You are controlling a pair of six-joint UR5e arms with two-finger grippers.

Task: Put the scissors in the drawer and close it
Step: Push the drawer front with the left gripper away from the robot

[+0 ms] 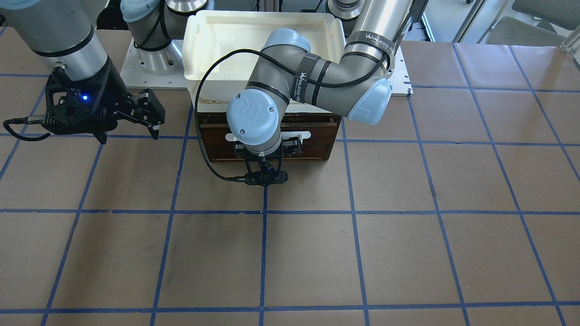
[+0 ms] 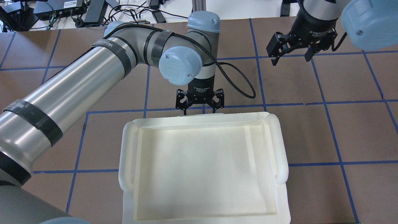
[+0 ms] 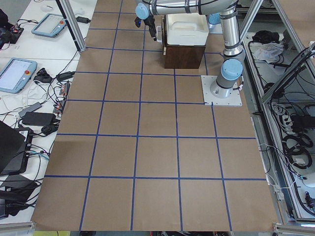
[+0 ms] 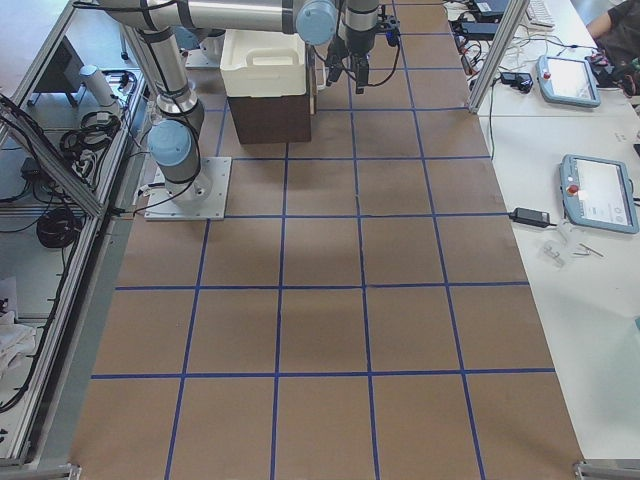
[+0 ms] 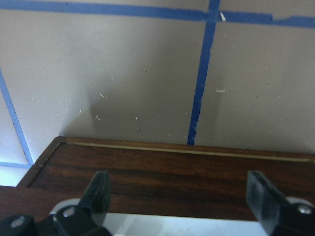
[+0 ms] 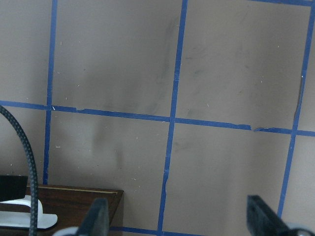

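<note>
The drawer [image 1: 317, 136] shows only its dark brown front with the white bar handle [image 1: 304, 134], under the white foam tray; none of its light-wood inside shows. My left gripper [image 2: 200, 109] hangs right at that front, open, with its fingers [image 5: 101, 189] spread either side of the handle and the wood [image 5: 172, 172] between them. My right gripper [image 1: 152, 118] is open and empty, held above the table off to the robot's right of the drawer; it also shows in the overhead view [image 2: 290, 51]. The scissors are hidden in every view.
The white foam tray [image 2: 127, 155] sits on top of the dark cabinet and holds nothing visible. The left arm's black cable [image 1: 199, 136] loops down beside the drawer front. The brown table with blue tape lines [image 1: 317, 253] stretches in front of the drawer.
</note>
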